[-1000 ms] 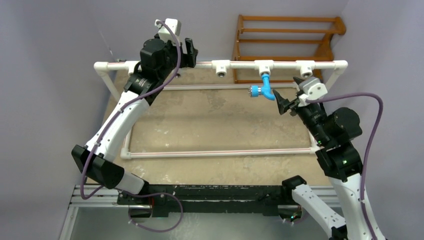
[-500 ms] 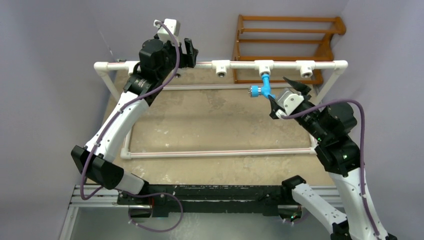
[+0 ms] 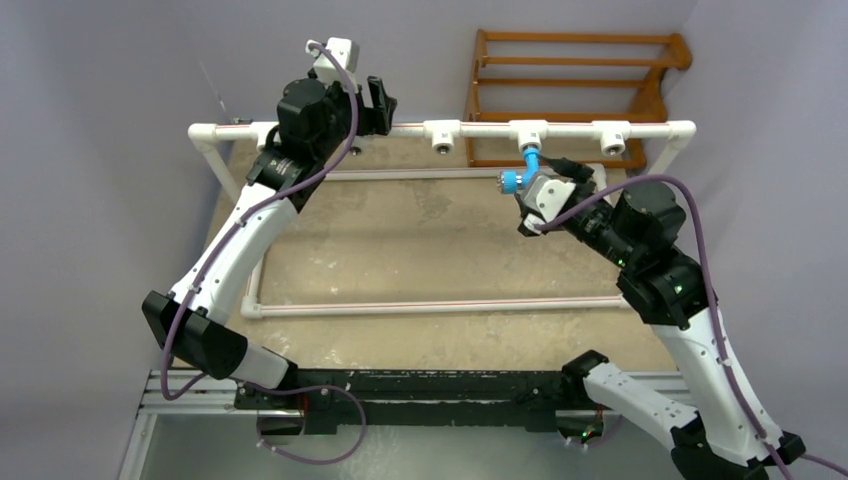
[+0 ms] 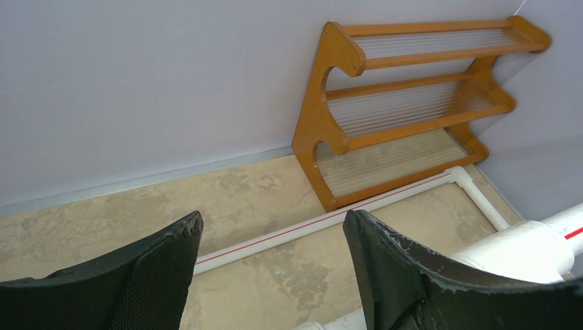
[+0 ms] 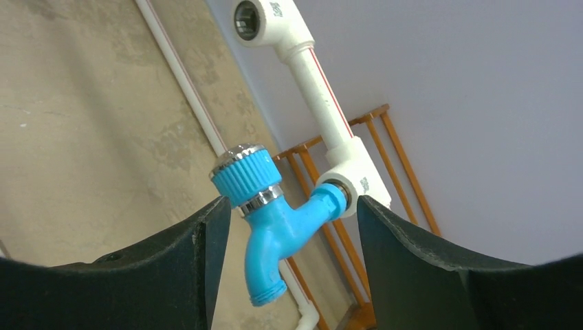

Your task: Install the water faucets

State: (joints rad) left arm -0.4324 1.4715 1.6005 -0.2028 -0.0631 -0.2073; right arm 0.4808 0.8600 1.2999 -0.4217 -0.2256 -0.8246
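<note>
1. Right end effector (image 5: 292,206): jaws apart, with one finger on either side of the blue faucet (image 5: 275,227); no contact is visible.
2. Blue faucet: sits between the right fingers. Its inlet end is seated in a white tee fitting (image 5: 350,175) just beyond the fingertips, and its ribbed knob is nearer one finger.
3. Left end effector (image 4: 271,220): jaws apart, holding nothing. The white pipe rail (image 4: 522,247) lies just beside one finger.
4. Wooden rack (image 4: 412,103): stands beyond the left end effector, against the wall.
5. Counter (image 3: 420,240): lies beneath both end effectors.
</note>
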